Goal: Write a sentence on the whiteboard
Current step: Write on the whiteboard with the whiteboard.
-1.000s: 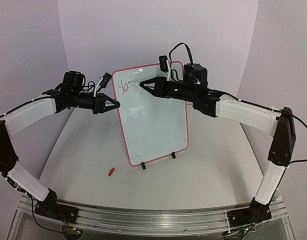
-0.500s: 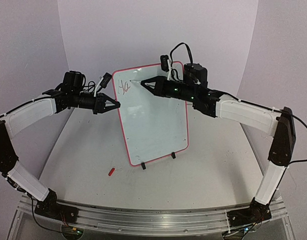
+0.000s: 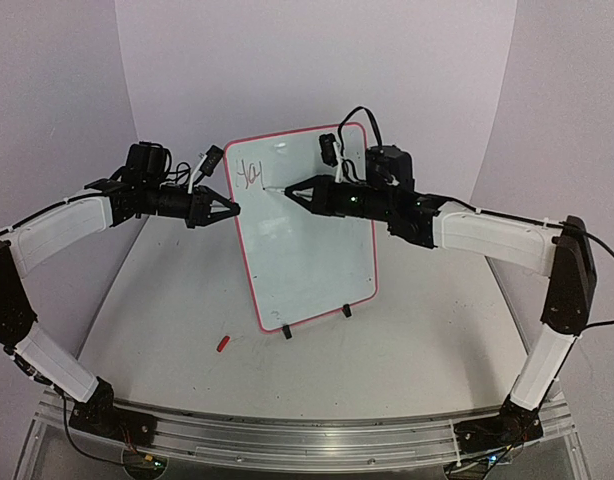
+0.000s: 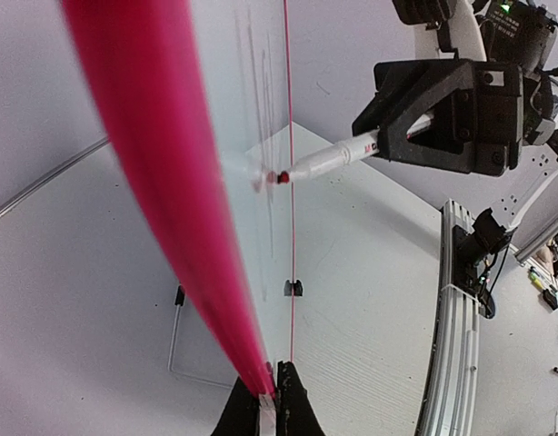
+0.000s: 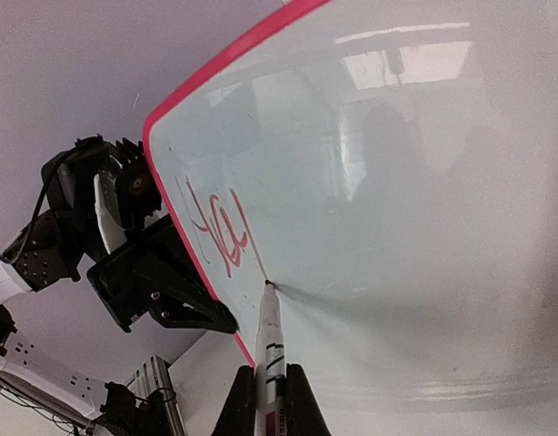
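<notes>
Entry: the whiteboard point(image 3: 307, 250) is seen propped on its stand at mid-table point(image 3: 427, 350), leaning slightly back. Its left rim is pinched by the left gripper point(image 3: 234, 209), jaws narrow, so the board is steadied. The marker point(image 5: 271, 350) is clamped in the right gripper point(image 3: 293, 190), and its tip is pressed on the board just below and right of the sentence point(image 5: 215, 227), of which only the first reddish letters are written.

Step in hand, as judged: the next letter. Pressure is best kept light and square to the surface, and strokes small, so the board is not tipped back.

The letters are set close to the top-left rim and the left gripper. Broad bare surface is left to the right and below. A small red piece point(image 3: 223, 343) lies well apart on the table.
</notes>
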Controlling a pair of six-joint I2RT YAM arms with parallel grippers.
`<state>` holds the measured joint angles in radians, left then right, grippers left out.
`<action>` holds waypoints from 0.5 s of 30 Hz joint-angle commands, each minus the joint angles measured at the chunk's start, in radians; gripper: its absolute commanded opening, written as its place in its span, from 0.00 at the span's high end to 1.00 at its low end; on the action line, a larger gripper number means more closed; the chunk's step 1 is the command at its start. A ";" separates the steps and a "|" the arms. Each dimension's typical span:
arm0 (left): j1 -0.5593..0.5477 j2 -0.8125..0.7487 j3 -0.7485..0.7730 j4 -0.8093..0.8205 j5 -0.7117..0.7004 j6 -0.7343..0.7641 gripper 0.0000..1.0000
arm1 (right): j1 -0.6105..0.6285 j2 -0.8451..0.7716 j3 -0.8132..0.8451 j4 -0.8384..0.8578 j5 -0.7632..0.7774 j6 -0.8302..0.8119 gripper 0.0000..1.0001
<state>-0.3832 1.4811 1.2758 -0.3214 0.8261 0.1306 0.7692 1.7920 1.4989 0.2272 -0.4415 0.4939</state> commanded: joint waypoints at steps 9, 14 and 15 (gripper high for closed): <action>-0.036 0.021 -0.018 -0.137 -0.037 0.091 1.00 | -0.007 -0.100 -0.043 -0.009 -0.062 0.001 1.00; -0.038 0.026 -0.018 -0.136 -0.034 0.090 1.00 | -0.003 -0.103 -0.008 0.038 -0.062 0.000 1.00; -0.038 0.027 -0.018 -0.136 -0.035 0.089 1.00 | -0.001 -0.100 -0.001 0.043 -0.054 -0.004 1.00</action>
<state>-0.3851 1.4799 1.2758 -0.3217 0.8265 0.1360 0.7681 1.7331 1.4437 0.2009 -0.4909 0.5015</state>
